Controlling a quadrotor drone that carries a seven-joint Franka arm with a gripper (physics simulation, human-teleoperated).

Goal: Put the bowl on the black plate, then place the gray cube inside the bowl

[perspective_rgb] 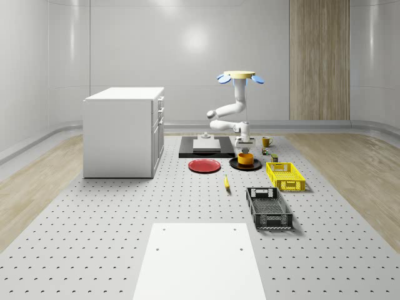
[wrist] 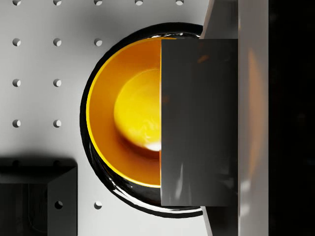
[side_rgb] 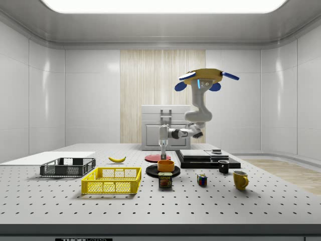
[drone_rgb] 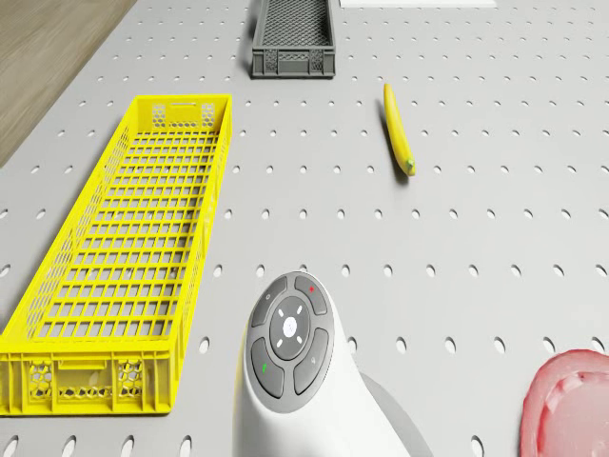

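— Orange bowl (wrist: pixel 129 113) sat on the plate (perspective_rgb: pixel 232 164) already?
— Yes, straight under the gripper (perspective_rgb: pixel 245 147), which gripped the gray cube (wrist: pixel 199 123); the drone (perspective_rgb: pixel 240 76) hovered above.

We see the whole table (perspective_rgb: pixel 94 237) from high at its near end, looking toward the back wall. The side view sits low at the table's edge, facing across it. Both share the drone (perspective_rgb: pixel 240 76), bowl (perspective_rgb: pixel 245 159) and yellow crate (perspective_rgb: pixel 285 175). The drone view looks down on that crate; the wrist view looks straight down, close over the bowl
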